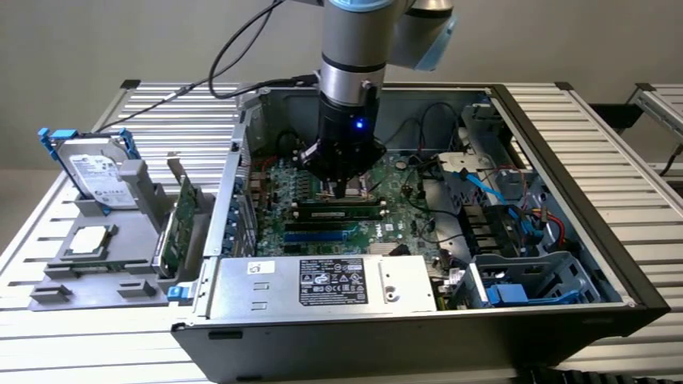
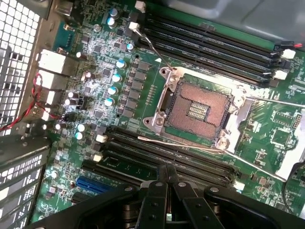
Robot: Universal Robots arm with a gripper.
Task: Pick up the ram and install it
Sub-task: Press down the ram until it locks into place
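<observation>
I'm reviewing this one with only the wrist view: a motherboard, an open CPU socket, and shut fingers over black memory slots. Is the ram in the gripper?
Observer: In the exterior view nothing hangs from the gripper. The ram, a long green stick with dark chips, lies along the memory slots right by its tip. I cannot tell whether it is fully seated.
Operator: What's outside the case?
Observer: On the exterior view's left, a hard drive with blue rails stands in a grey holder.
Operator: Anything else there?
Observer: A wider green card stands upright between that holder and the computer case.
</observation>
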